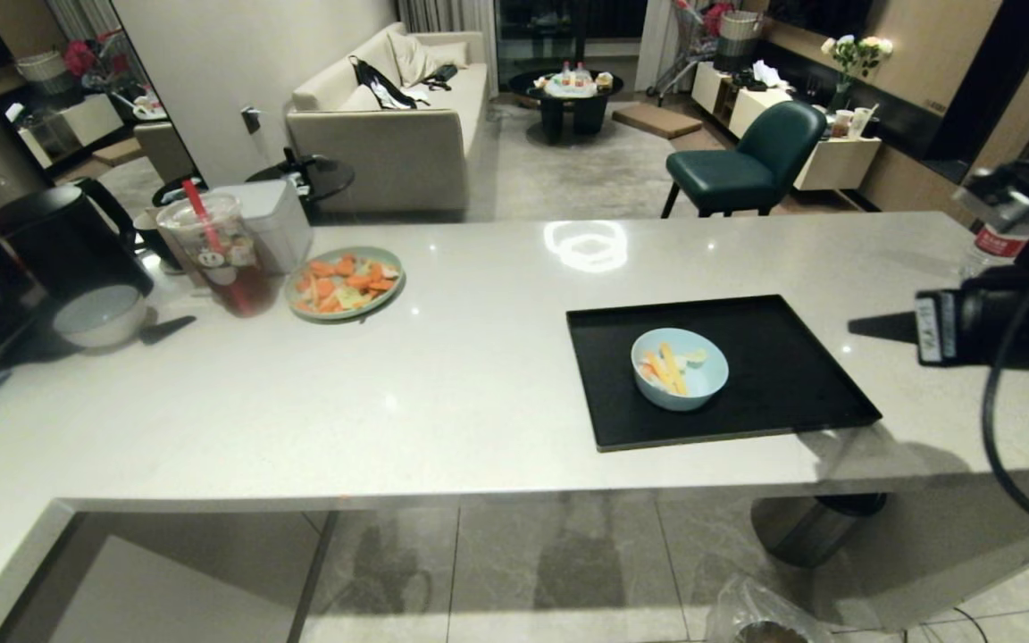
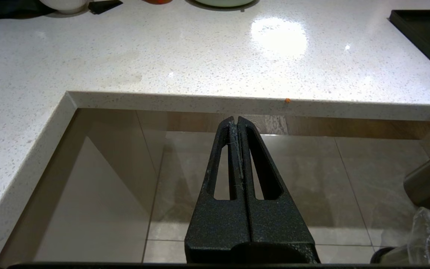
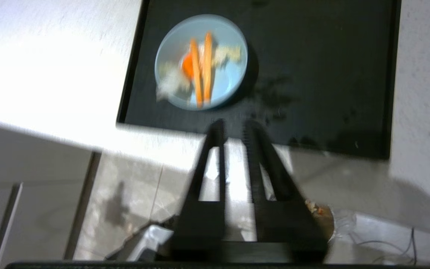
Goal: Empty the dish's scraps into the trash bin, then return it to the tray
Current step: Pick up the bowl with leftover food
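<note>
Right gripper (image 3: 233, 127): fingers slightly parted, holding nothing, above the counter edge near the tray (image 3: 312, 74).
Dish (image 3: 201, 61): on tray, scraps (image 3: 200, 69) inside.

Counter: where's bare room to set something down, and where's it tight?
The widest bare patch runs between the green plate of carrot slices and the black tray, out to the counter's near edge. On the tray, the part right of the light-blue bowl is free. It's crowded at far left: kettle, white bowl, lidded drink cup.
</note>
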`<state>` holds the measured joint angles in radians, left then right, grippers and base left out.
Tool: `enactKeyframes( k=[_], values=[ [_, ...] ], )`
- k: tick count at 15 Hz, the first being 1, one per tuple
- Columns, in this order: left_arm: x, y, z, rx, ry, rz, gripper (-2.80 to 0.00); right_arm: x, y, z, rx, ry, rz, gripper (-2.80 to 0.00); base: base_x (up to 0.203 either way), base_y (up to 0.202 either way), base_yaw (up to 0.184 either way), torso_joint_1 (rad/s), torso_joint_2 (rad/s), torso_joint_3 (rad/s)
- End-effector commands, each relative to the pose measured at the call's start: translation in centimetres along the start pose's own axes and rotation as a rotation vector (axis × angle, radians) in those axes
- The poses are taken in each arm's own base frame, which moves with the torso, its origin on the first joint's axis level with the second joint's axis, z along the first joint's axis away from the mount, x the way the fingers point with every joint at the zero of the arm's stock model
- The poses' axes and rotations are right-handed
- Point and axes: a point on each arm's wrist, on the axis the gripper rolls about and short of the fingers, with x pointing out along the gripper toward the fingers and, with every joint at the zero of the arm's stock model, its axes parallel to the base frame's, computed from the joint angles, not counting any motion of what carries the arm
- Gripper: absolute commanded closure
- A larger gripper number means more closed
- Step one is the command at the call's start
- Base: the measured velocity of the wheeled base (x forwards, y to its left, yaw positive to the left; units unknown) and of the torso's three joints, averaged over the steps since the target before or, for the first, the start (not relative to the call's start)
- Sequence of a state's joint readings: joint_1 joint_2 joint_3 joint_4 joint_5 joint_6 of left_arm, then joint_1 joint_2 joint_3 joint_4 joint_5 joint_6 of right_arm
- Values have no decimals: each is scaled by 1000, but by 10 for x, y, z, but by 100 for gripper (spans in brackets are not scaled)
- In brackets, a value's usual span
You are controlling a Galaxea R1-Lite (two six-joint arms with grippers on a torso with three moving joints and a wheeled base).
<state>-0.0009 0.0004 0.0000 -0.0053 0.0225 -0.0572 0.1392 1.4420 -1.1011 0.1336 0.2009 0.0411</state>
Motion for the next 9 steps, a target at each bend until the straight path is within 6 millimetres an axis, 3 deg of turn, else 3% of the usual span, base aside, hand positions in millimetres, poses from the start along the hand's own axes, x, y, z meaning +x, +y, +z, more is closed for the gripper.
enactKeyframes(
  k=[1, 6, 9],
  values=[
    [0, 0, 0, -1, -1, 1, 0, 59, 14, 19, 57, 65, -39, -280, 0, 0, 0, 0, 0, 0],
    [0, 0, 0, -1, -1, 0, 0, 128, 66, 27, 99, 164, -163, -280, 0, 0, 0, 0, 0, 0],
    [0, 0, 0, -1, 0, 0, 0, 140, 71, 21, 88, 305, -205, -280, 0, 0, 0, 0, 0, 0]
  ],
)
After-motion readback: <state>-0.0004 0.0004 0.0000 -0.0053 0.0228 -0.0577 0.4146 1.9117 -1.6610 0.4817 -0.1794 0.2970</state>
